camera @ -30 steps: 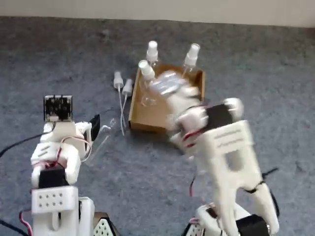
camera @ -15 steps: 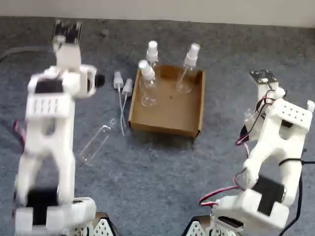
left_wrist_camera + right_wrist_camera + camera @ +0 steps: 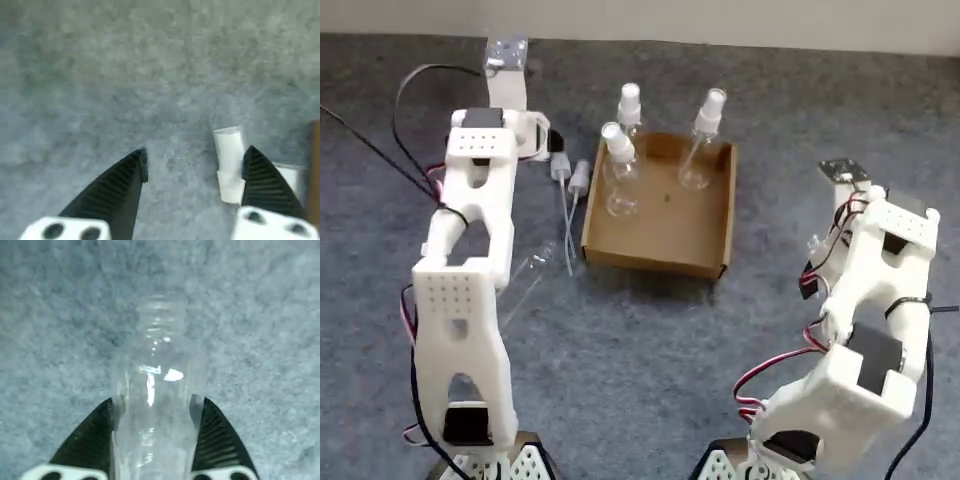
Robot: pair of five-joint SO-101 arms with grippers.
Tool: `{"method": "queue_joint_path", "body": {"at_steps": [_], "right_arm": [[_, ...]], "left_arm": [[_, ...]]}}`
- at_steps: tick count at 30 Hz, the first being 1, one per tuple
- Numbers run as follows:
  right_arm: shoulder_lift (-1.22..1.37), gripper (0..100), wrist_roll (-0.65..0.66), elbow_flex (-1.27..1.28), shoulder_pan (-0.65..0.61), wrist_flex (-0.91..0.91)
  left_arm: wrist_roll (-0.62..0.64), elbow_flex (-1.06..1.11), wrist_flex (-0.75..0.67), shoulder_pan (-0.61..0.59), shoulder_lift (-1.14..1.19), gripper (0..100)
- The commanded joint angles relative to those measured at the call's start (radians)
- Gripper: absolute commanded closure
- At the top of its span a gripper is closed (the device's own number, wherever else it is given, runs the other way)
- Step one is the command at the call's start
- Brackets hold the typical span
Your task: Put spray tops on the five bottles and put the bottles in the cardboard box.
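left gripper (image 3: 196,152) wide, spray top (image 3: 229,167) by one finger (touching? can't tell); right gripper (image 3: 156,402) clamping capless bottle (image 3: 155,365) | capped bottles (image 3: 620,180) standing in box (image 3: 655,252)

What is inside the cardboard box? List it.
The left bottle and right bottle stand inside the cardboard box, spray-topped. A third bottle behind: base hidden, placement unclear.

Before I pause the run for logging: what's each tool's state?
Left tool: open, holding nothing, beside a spray top.
Right tool: closed on a capless bottle.

Grey carpeted table (image 3: 640,345) carries a cardboard box (image 3: 655,258), two spray tops (image 3: 579,178) and a lying bottle (image 3: 532,268).
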Motion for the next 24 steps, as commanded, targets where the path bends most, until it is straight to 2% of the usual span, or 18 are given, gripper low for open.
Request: {"method": "queue_joint_path", "body": {"at_steps": [1,10,14,24], "right_arm": [[-0.002,99.5,0.012,-0.050,0.008,-0.013],[0.036,98.0,0.008,-0.050,0.016,-0.012],[0.038,96.7,0.012,-0.050,0.047,-0.012],[0.039,96.4,0.008,-0.048,0.053,-0.004]], "left_arm": [[0.009,-0.262,0.106,0.061,0.096,76],[0.006,-0.530,0.269,0.076,0.315,76],[-0.002,-0.631,0.364,0.038,0.343,85],[-0.192,-0.690,0.499,0.028,0.355,98]]}}
